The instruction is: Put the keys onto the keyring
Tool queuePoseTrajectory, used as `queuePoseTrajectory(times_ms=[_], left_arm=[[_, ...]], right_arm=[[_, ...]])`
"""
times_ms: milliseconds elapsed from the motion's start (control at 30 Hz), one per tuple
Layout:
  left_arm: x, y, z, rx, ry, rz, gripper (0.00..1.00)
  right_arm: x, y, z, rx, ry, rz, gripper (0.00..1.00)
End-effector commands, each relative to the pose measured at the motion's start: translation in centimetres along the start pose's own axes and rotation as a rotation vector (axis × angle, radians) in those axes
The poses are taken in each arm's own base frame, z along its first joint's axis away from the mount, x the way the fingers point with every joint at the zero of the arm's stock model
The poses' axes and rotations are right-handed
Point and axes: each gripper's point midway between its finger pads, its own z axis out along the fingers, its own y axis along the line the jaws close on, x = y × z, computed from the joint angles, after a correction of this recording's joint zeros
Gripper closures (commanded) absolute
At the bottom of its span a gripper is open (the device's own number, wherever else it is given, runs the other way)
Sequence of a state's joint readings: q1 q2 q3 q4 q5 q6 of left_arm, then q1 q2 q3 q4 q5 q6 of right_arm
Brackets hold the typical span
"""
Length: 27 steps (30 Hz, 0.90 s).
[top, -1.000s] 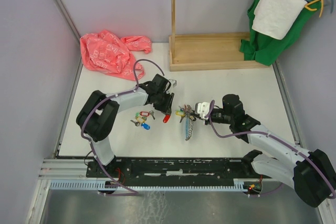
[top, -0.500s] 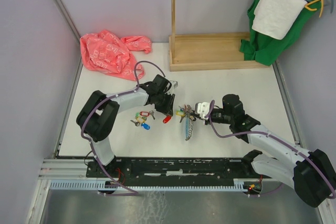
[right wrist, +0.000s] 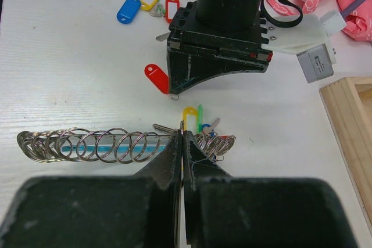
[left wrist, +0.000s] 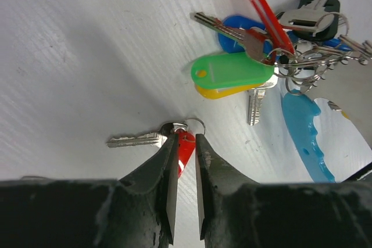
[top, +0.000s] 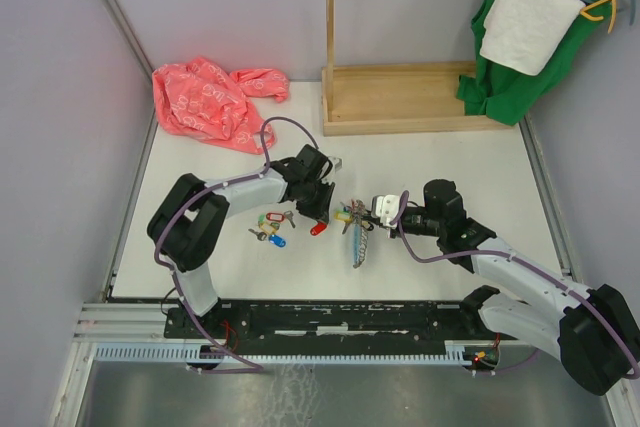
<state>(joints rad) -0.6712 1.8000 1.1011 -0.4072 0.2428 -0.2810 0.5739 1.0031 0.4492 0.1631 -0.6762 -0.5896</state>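
My left gripper points down at the small silver key with the red oblong plastic tag. That key lies on the white surface, just left of the keyring. The jaws stand a narrow gap apart with the red tag between them, and I cannot tell whether the pads bite yet.

My right gripper is fully shut, pinching the large keyring of grey coiled metal and light-blue sleeve at its far end, where tagged keys already hang. More loose tagged keys lie further left.

I think the pinch should land squarely on the tag's edges, clear of the small split ring. That leaves the ring free to thread. The tag is thin and slick, so I should lift straight up. My right gripper's hold must stay firm so the keyring does not roll.
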Motion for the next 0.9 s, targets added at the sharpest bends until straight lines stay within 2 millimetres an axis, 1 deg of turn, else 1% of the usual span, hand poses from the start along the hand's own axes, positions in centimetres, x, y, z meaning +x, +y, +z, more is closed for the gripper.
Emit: queuePoseTrajectory(times_ms=[0, 133, 200, 400, 533, 700, 867], left_arm=[[-2.2, -0.6, -1.4, -0.037, -0.070, 0.008, 0.77], [-2.0, -0.4, -1.1, -0.057, -0.062, 0.020, 0.79], [-2.1, -0.7, -1.1, -0.056, -0.064, 0.029, 0.79], [-2.8, -1.1, -2.1, -0.065, -0.100, 0.053, 0.76], [-2.7, -1.5, -2.7, -0.087, -0.111, 0.075, 0.71], [-2.6, -1.6, -2.7, -0.155, -0.133, 0.098, 0.68], [-2.8, -1.6, -2.2, -0.204, -0.140, 0.122, 0.66]], right_arm=[[-1.6, -1.0, -0.1, 0.031, -0.048, -0.046, 0.99], [-1.5, -1.0, -0.1, 0.031, -0.046, -0.044, 0.99], [-1.5, -1.0, -0.1, 0.031, -0.047, -0.045, 0.99], [-1.6, -1.1, -0.1, 0.032, -0.048, -0.047, 0.99], [-1.6, -1.1, -0.2, 0.036, -0.049, -0.048, 0.99], [-1.6, -1.2, -0.2, 0.041, -0.048, -0.049, 0.99], [-1.6, -1.3, -0.3, 0.051, -0.044, -0.051, 0.99]])
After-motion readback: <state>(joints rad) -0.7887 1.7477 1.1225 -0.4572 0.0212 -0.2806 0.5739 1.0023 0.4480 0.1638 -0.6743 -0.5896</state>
